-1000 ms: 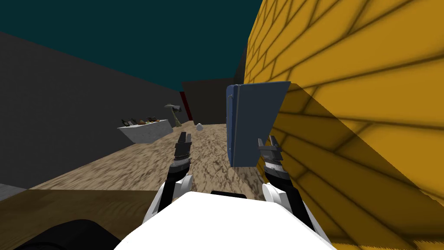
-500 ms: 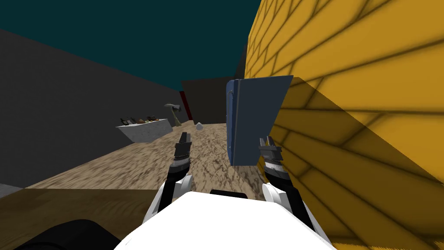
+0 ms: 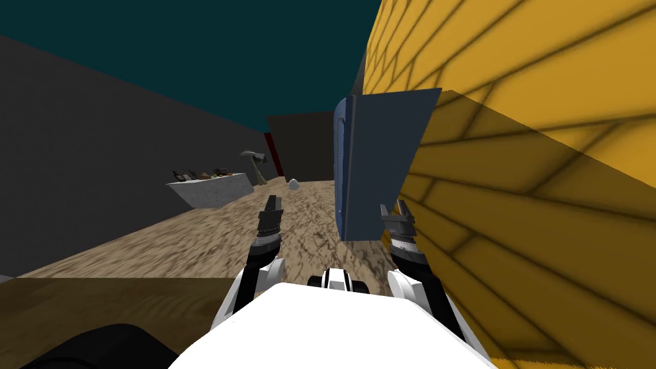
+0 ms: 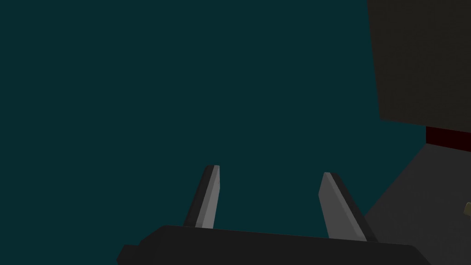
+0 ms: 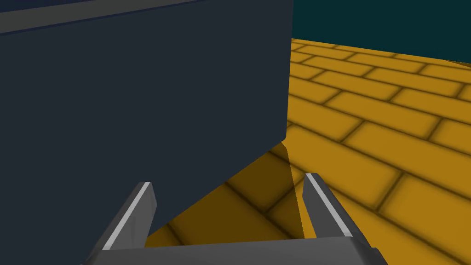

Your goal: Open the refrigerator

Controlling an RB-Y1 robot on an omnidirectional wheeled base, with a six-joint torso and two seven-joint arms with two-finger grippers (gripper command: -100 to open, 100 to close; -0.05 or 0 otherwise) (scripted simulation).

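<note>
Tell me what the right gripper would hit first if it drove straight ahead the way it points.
Most likely the refrigerator, on its dark side panel near the edge by the yellow brick wall. The right gripper, fingers open, points at that panel. Depth is unclear, so I cannot tell how near it is.

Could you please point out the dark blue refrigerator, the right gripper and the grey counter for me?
Dark blue box-shaped refrigerator [image 3: 378, 166]: head view, on its broad side face.
Right gripper with light grey blade fingers [image 3: 393, 209]: head view, midway between its fingertips.
Light grey counter [image 3: 214, 192]: head view, on its front wall.
</note>
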